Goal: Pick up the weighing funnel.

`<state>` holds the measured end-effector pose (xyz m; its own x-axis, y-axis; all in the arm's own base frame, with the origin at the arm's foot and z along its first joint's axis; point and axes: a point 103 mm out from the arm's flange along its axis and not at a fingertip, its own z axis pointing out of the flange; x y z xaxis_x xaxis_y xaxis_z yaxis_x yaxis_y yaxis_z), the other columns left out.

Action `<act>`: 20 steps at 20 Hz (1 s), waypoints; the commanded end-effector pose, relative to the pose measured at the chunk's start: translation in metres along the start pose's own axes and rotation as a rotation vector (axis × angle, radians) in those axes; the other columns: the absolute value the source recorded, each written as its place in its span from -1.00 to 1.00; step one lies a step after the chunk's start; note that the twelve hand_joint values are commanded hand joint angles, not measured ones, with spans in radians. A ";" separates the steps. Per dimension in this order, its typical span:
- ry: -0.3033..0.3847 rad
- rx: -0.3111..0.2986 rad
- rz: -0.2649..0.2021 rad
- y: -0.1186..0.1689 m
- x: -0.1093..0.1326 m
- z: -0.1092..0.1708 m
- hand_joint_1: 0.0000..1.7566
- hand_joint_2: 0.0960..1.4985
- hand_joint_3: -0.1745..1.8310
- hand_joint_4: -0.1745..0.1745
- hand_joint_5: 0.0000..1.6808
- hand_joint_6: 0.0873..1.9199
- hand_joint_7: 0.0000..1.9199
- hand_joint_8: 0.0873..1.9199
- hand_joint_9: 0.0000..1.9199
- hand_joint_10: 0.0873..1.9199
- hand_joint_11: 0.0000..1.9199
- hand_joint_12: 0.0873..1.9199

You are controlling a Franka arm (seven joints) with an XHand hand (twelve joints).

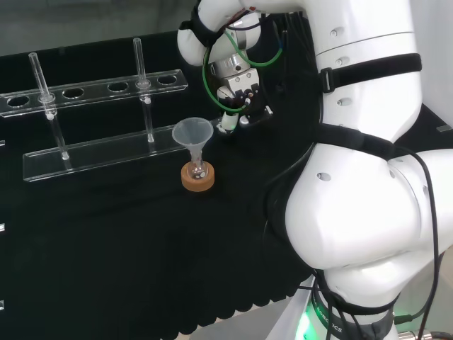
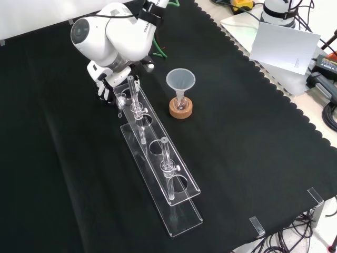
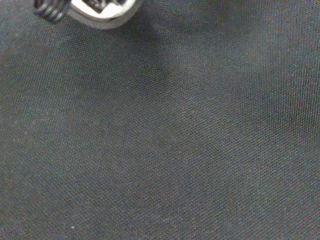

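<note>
My hand [image 1: 243, 98] hangs low over the black cloth, just right of the big funnel [image 1: 192, 132] in the head view. In the front view the hand [image 2: 107, 80] sits at the far end of the clear tube rack [image 2: 176, 184], close to the cloth and partly behind the rack's end and its nearest tube. The arm's links cover much of it, so its grip cannot be made out. The wrist view looks at bare black cloth [image 3: 165, 150] from close by, with a blurred white part of the hand [image 3: 97, 11] at the edge.
The big funnel [image 2: 180, 80] stands with its stem in a small flask on a cork ring [image 2: 181, 109]. The rack [image 1: 92, 152] carries two upright glass tubes [image 1: 42, 81] [image 1: 141, 67]. White paper [image 2: 284, 45] and cables lie beyond the cloth's scalloped edge.
</note>
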<state>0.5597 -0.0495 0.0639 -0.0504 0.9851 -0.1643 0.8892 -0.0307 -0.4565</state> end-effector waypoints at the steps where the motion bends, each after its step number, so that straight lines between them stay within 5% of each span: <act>1: -0.007 -0.002 0.000 0.000 0.004 0.001 0.04 -0.17 -0.29 0.03 -0.14 -0.34 -0.51 -0.30 -0.20 -0.53 -0.32 0.17; 3: -0.026 -0.013 0.011 0.000 0.005 0.000 0.03 -0.17 -0.29 0.11 -0.06 -0.34 -0.48 -0.30 -0.16 -0.53 -0.31 0.17; 5: -0.041 -0.018 0.027 0.000 0.004 -0.001 0.17 -0.03 -0.39 0.70 0.26 -0.33 -0.16 -0.31 0.10 -0.57 -0.12 0.06; 7: -0.053 -0.022 0.042 -0.001 0.003 -0.002 0.23 0.00 -0.42 0.93 0.42 -0.38 0.15 -0.42 0.37 -0.71 0.13 -0.12; 11: -0.062 -0.042 0.058 -0.006 -0.004 -0.006 0.27 -0.03 -0.41 1.00 0.54 -0.50 0.44 -0.64 0.64 -0.96 0.37 -0.31; 20: -0.016 -0.116 0.114 -0.026 -0.032 -0.026 0.28 -0.06 -0.40 1.00 0.59 -0.58 0.54 -0.77 0.72 -1.00 0.45 -0.37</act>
<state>0.5550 -0.0588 0.0880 -0.0031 0.9717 -0.2363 0.9221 -0.0886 -0.3766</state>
